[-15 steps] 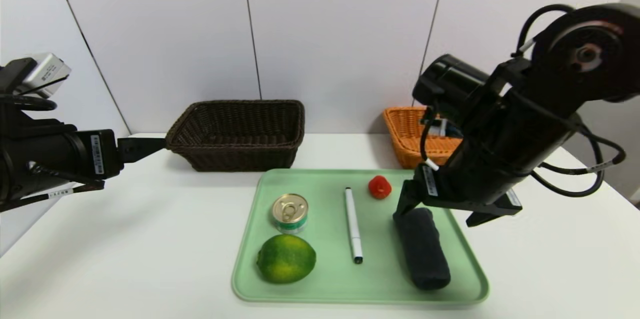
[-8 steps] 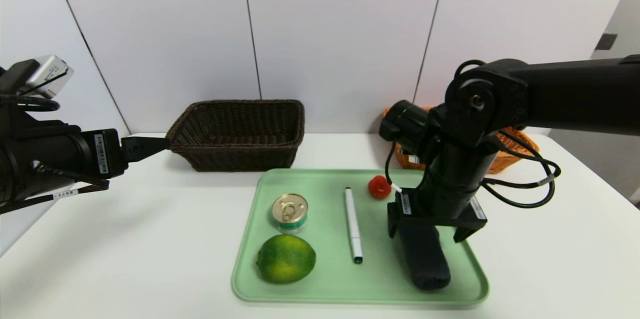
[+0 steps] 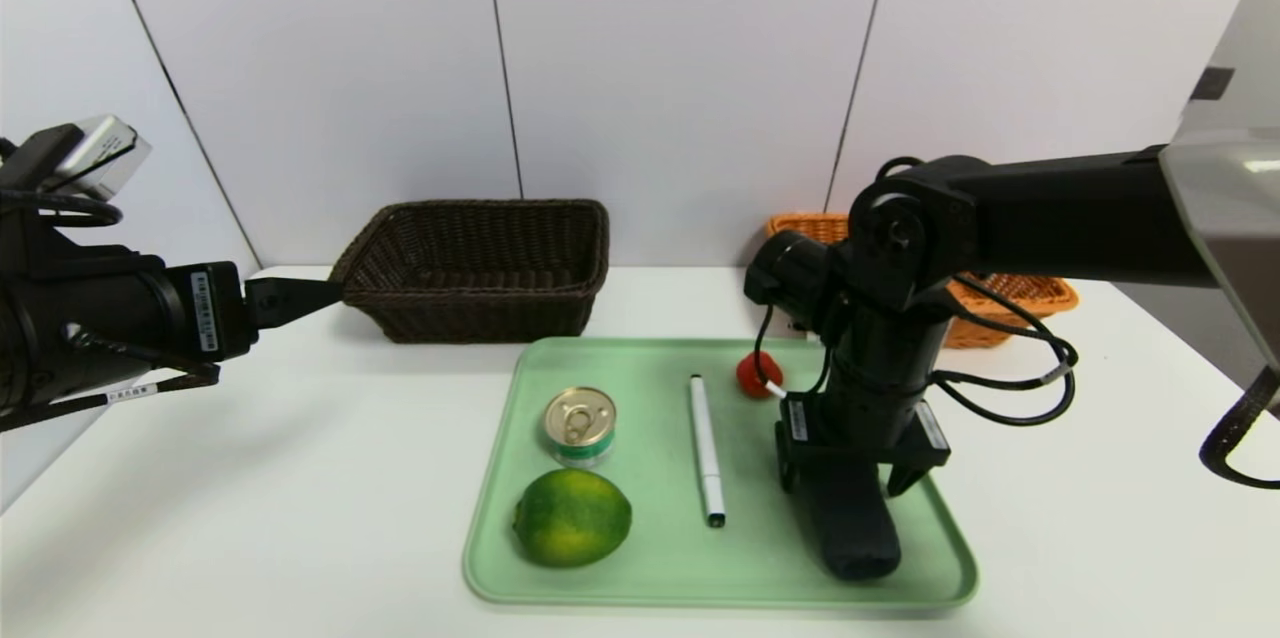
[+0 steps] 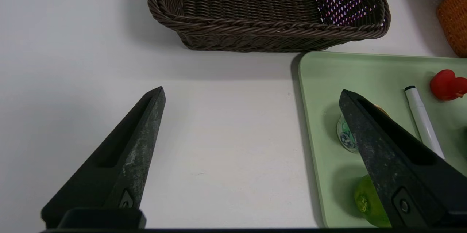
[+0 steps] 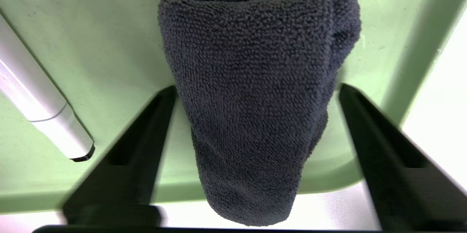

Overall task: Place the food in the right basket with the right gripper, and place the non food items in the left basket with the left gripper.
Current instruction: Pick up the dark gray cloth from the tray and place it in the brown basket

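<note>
I have my right gripper [image 5: 257,92] down over the towel [image 5: 251,90] on the green tray [image 3: 640,573], its jaws spread wide enough to stand on either side of the roll; whether they touch the cloth I can't tell, but they are not clamped on it. The towel lies along the tray's right part, and to the left of it is the white pen [image 3: 706,448], with the red thing [image 3: 759,375] farther back. Over at the tray's left side I see the can [image 3: 580,426], gold lid up, and the lime [image 3: 573,518] just in front of it. My left gripper [image 4: 251,88] hangs over the table [image 4: 226,134] to the left of the tray, jaws wide apart with nothing between them. Behind the tray stand the two baskets: the dark basket [image 3: 470,268] on the left, nothing visible in it, and the orange basket [image 3: 1010,293] on the right, partly hidden by my right arm [image 3: 1060,218]
</note>
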